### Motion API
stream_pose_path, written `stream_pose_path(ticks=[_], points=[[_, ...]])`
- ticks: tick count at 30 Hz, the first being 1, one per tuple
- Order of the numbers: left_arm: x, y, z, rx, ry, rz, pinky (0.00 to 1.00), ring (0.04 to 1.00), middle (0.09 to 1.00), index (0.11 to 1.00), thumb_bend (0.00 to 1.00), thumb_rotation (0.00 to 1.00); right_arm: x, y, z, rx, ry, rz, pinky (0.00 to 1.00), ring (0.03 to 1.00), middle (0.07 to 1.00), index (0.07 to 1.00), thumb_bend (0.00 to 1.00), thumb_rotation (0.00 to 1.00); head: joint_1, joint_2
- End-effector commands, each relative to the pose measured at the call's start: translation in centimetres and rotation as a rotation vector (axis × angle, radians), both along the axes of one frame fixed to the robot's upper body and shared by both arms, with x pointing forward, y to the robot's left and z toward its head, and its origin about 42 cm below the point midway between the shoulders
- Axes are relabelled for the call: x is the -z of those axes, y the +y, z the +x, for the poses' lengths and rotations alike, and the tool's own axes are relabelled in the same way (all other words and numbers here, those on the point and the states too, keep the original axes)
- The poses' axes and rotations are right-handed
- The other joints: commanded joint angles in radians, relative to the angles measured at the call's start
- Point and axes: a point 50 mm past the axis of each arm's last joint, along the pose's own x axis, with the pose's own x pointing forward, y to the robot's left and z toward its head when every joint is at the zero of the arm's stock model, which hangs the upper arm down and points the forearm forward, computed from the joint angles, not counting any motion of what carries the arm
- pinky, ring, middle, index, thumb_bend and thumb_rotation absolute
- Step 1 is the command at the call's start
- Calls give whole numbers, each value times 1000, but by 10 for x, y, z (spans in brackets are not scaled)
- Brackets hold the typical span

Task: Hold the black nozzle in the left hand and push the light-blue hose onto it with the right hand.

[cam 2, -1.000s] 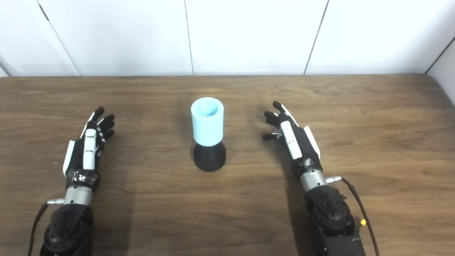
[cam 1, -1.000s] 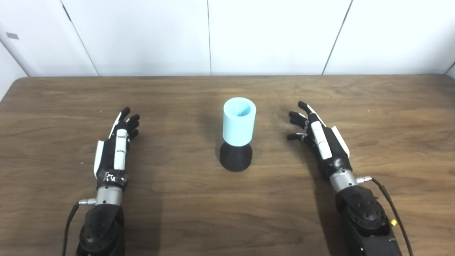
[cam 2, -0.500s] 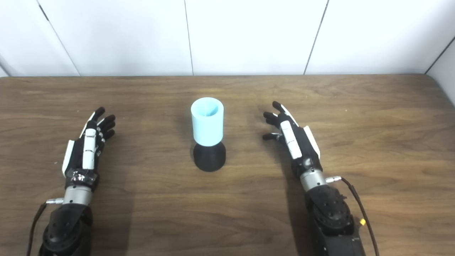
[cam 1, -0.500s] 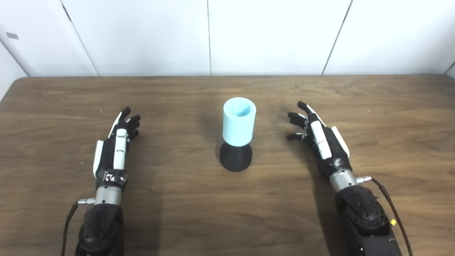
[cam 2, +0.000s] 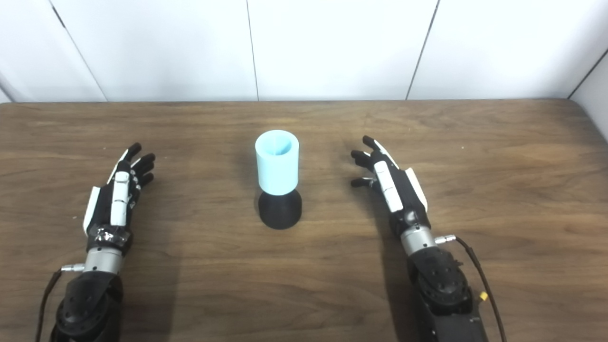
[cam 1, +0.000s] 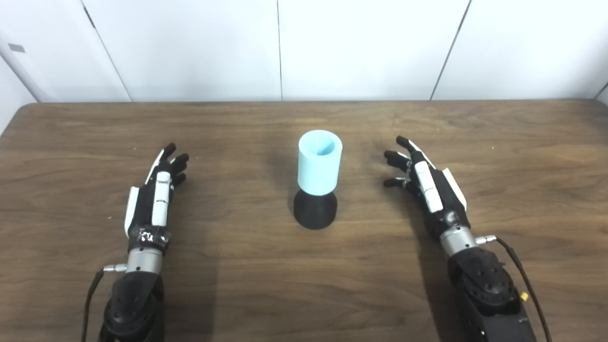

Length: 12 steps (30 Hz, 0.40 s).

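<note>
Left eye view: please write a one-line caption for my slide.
Light-blue hose standing on the black nozzle at mid-table, with the open left hand and open right hand resting on either side.

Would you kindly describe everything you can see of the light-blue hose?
The light-blue hose is a short, wide, matte, plastic-looking cylinder with an open, hollow top. It stands upright on the black nozzle, which rests near the middle of the wooden table. Only the nozzle touches it. The left robot hand and right robot hand lie apart from it, one on each side.
</note>
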Motion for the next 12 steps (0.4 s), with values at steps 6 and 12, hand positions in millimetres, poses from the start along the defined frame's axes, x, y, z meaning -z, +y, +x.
stream_pose_path(ticks=[6, 12], points=[[-6, -5, 2, 25, -4, 8, 880, 896, 869, 948, 485, 934, -7, 4, 2, -11, -5, 1, 854, 849, 806, 907, 493, 1000, 1, 3], [-6, -5, 2, 26, -8, 16, 870, 889, 865, 947, 477, 950, -6, 3, 1, -16, -5, 8, 868, 851, 812, 912, 495, 1000, 1, 6]])
